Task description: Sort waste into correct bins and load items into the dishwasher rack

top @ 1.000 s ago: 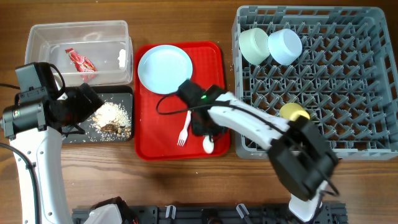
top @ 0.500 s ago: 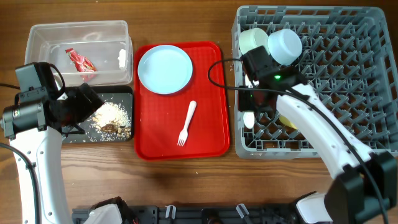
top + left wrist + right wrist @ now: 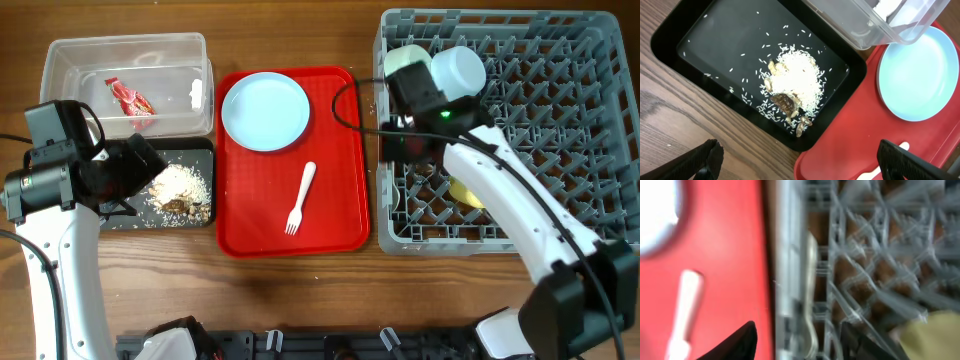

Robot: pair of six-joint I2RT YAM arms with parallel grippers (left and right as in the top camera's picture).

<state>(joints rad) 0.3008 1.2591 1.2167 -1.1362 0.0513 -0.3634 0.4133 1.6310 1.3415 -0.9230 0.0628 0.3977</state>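
One fork (image 3: 302, 196) lies flat on the red tray (image 3: 250, 215): light, stiff, slick plastic. I'd pinch mid-handle, across its width. Left fingers (image 3: 705, 160) and right fingers (image 3: 742, 342) spread, empty.

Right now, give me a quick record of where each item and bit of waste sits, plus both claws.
wrapper: in clear tub
food scraps: in black tray
plate: on red tray
fork: on red tray too
bowls: two, in rack corner
yellow cup: in rack, partly hidden
spoon: in rack by its wall, blurred
left claw: open, by black tray
right claw: open, over spoon
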